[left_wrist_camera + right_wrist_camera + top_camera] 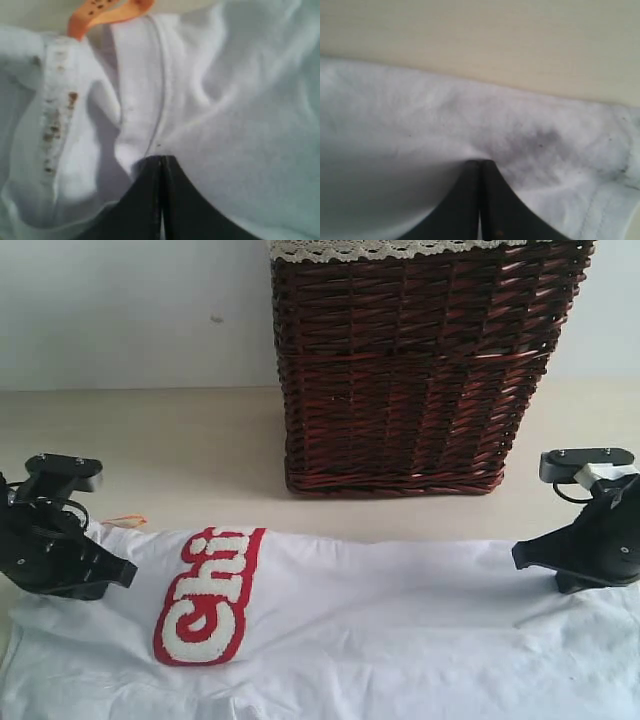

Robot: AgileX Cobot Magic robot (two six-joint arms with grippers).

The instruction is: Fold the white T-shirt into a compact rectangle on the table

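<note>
Exterior view: the white T-shirt (380, 630) lies spread on the table (180, 450) in front of a wicker basket (410, 370). The left gripper (130, 570) and right gripper (518, 555) sit at its opposite edges.
Left wrist view: jaws clenched, pinching soft stitched cloth near an orange loop (107, 12).
Right wrist view: jaws clenched over grey-smudged cloth beside the hem.

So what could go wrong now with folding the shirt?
The left gripper seems to pinch just a little bit of the white T-shirt, so it might slip out. The cloth is bunched up by the left one, so the fold could turn out crooked. The wicker basket stands close behind, so a lifted arm might bump it.
</note>
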